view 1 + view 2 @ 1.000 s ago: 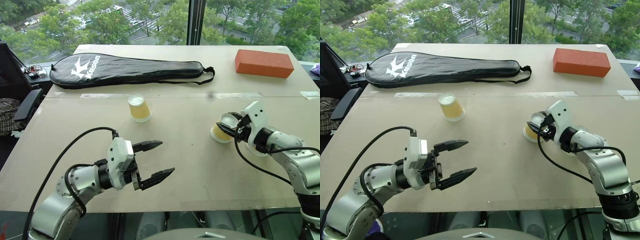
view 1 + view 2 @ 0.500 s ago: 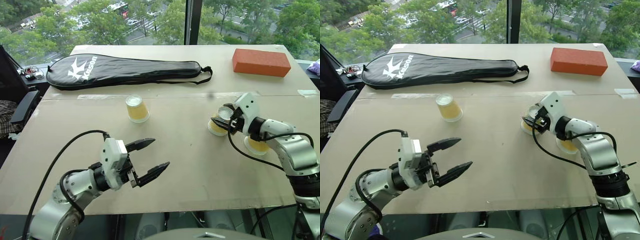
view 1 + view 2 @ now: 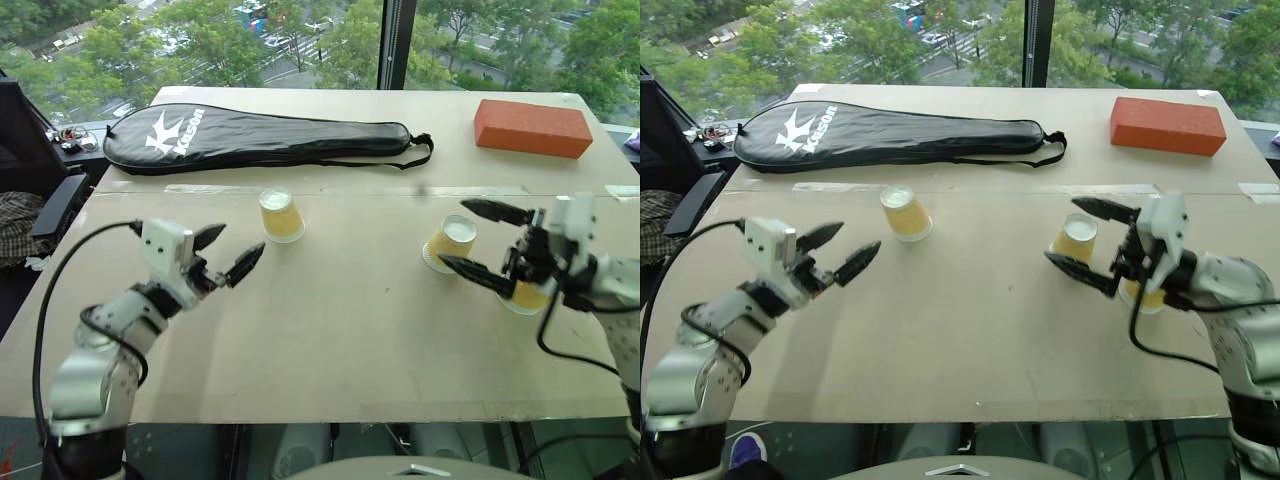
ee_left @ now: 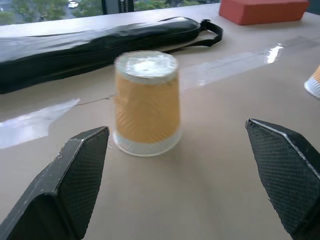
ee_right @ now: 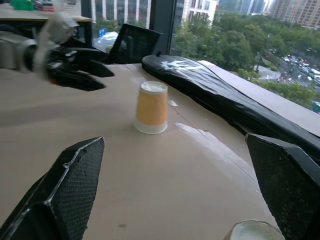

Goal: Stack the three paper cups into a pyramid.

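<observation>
Three yellow-orange paper cups stand base-up and apart on the tan table (image 3: 340, 330). The left cup (image 3: 281, 215) is right of my left gripper (image 3: 241, 240), which is open, level and pointing at it; in the left wrist view that cup (image 4: 146, 102) stands ahead of the wide-apart fingers (image 4: 75, 190). The middle cup (image 3: 450, 243) sits just beyond my open right gripper (image 3: 455, 233), and nothing grips it. The third cup (image 3: 525, 297) is partly hidden behind the right wrist. The right wrist view shows the left cup (image 5: 151, 107) and my left gripper (image 5: 75, 70).
A long black racket bag (image 3: 260, 135) lies across the far side of the table. An orange brick (image 3: 530, 127) sits at the far right corner. A taped seam (image 3: 350, 190) crosses the tabletop. A black chair (image 3: 55, 205) stands beyond the left edge.
My right gripper opened, let go of the middle cup and drew back and up. My left gripper swung left and forward toward the left cup. The camera shifted slightly.
</observation>
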`<state>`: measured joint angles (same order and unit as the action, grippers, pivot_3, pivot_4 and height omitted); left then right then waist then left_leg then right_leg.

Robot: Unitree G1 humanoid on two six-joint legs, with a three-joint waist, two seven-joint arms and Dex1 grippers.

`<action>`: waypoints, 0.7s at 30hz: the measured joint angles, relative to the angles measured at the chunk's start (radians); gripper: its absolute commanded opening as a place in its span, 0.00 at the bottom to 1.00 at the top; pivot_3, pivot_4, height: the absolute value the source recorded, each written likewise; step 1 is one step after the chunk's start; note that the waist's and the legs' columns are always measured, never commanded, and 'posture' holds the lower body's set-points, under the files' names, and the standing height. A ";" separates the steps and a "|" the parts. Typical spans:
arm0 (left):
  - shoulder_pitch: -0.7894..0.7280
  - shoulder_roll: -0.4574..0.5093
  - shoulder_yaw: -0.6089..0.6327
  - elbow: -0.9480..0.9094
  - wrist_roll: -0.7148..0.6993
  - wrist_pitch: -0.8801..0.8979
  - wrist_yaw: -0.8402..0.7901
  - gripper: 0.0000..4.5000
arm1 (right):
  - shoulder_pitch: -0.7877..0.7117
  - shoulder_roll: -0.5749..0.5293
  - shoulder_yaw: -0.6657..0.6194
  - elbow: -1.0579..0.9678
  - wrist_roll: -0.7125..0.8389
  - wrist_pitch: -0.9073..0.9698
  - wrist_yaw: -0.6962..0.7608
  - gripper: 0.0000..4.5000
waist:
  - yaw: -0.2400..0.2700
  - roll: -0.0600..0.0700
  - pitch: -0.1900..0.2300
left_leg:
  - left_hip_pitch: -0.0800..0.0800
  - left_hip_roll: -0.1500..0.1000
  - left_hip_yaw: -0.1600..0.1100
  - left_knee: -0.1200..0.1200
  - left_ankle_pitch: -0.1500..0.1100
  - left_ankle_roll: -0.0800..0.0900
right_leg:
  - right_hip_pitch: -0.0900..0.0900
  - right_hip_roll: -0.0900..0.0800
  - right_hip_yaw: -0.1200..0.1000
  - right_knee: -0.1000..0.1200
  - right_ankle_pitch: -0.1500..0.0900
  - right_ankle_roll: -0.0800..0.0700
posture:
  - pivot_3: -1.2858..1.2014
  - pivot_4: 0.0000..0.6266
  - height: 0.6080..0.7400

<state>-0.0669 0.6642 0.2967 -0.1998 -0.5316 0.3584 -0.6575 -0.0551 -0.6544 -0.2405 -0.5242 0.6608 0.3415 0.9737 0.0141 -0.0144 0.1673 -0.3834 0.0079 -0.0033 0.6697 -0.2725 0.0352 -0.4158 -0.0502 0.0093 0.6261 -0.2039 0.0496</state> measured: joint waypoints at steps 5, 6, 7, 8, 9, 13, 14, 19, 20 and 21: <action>-0.239 0.023 -0.090 0.245 0.063 -0.003 -0.083 1.00 | 0.302 0.035 -0.079 -0.157 -0.016 -0.044 -0.042 0.99 | 0.002 -0.002 0.000 | 0.000 -0.001 0.001 0.000 0.000 0.000 | 0.000 0.000 0.000 0.000 0.000 0.000 | 0.52 0.24 1.00; -0.277 0.024 -0.107 0.284 0.077 -0.005 -0.100 1.00 | 0.360 0.054 -0.085 -0.177 -0.030 -0.058 -0.053 0.99 | 0.004 -0.002 0.000 | 0.000 -0.001 0.001 0.000 0.000 0.000 | 0.000 0.000 -0.002 0.000 0.000 0.000 | 0.52 0.24 1.00; -0.291 0.028 -0.110 0.305 0.085 -0.007 -0.109 1.00 | 0.388 0.066 -0.083 -0.184 -0.039 -0.064 -0.058 0.99 | 0.001 -0.002 0.000 | 0.000 -0.001 0.000 0.000 0.000 0.000 | 0.000 0.000 -0.001 0.000 0.000 0.000 | 0.52 0.24 1.00; -0.316 0.025 -0.126 0.335 0.098 -0.012 -0.124 1.00 | 0.414 0.078 -0.095 -0.192 -0.050 -0.075 -0.072 0.99 | -0.005 -0.002 0.000 | 0.001 0.000 0.003 0.000 0.000 0.000 | 0.000 0.000 0.002 0.000 0.000 0.000 | 0.52 0.24 1.00; -0.379 0.012 -0.164 0.392 0.117 -0.024 -0.155 1.00 | 0.474 0.109 -0.105 -0.213 -0.075 -0.104 -0.095 0.99 | -0.004 -0.003 0.000 | 0.001 -0.001 0.002 0.000 0.000 0.000 | 0.000 0.000 0.002 0.000 0.000 0.001 | 0.52 0.24 1.00; -0.495 -0.021 -0.231 0.546 0.160 -0.066 -0.241 1.00 | 0.571 0.164 -0.099 -0.247 -0.130 -0.159 -0.139 0.99 | -0.006 -0.004 0.000 | 0.002 -0.001 0.003 0.001 0.000 0.000 | 0.000 0.001 0.003 0.001 -0.001 0.003 | 0.52 0.24 1.00; -0.520 -0.033 -0.242 0.589 0.174 -0.080 -0.256 1.00 | 0.579 0.172 -0.096 -0.250 -0.140 -0.170 -0.150 0.99 | -0.007 -0.004 0.000 | 0.002 -0.001 0.004 0.001 0.000 0.000 | 0.000 0.001 0.003 0.001 -0.001 0.003 | 0.52 0.24 1.00; -0.602 -0.052 -0.276 0.790 0.238 -0.186 -0.319 0.71 | 0.622 0.191 -0.094 -0.258 -0.177 -0.213 -0.188 1.00 | -0.007 -0.004 0.000 | 0.001 -0.001 0.003 0.001 0.000 0.000 | 0.000 0.001 0.003 0.001 0.000 0.000 | 0.52 0.24 1.00; -0.606 -0.053 -0.276 0.805 0.239 -0.200 -0.331 0.60 | 0.626 0.192 -0.094 -0.260 -0.182 -0.217 -0.196 1.00 | -0.006 -0.004 0.000 | 0.001 -0.001 0.003 0.000 0.000 0.000 | 0.000 0.001 0.002 0.001 0.000 0.000 | 0.52 0.24 1.00; -0.610 -0.055 -0.275 0.810 0.238 -0.205 -0.346 0.53 | 0.629 0.194 -0.094 -0.261 -0.188 -0.220 -0.202 1.00 | -0.005 -0.004 0.000 | 0.001 -0.001 0.003 0.000 0.000 0.000 | 0.000 0.001 0.002 0.001 0.000 0.000 | 0.52 0.24 1.00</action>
<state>-0.6764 0.6093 0.0220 0.6104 -0.2934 0.1536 -1.0031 0.5738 -0.4601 -0.3340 -0.7855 0.4731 0.1211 0.7719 0.0092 -0.0184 0.1673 -0.3825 0.0069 -0.0007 0.6702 -0.2725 0.0350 -0.4160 -0.0494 0.0116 0.6267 -0.2037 0.0498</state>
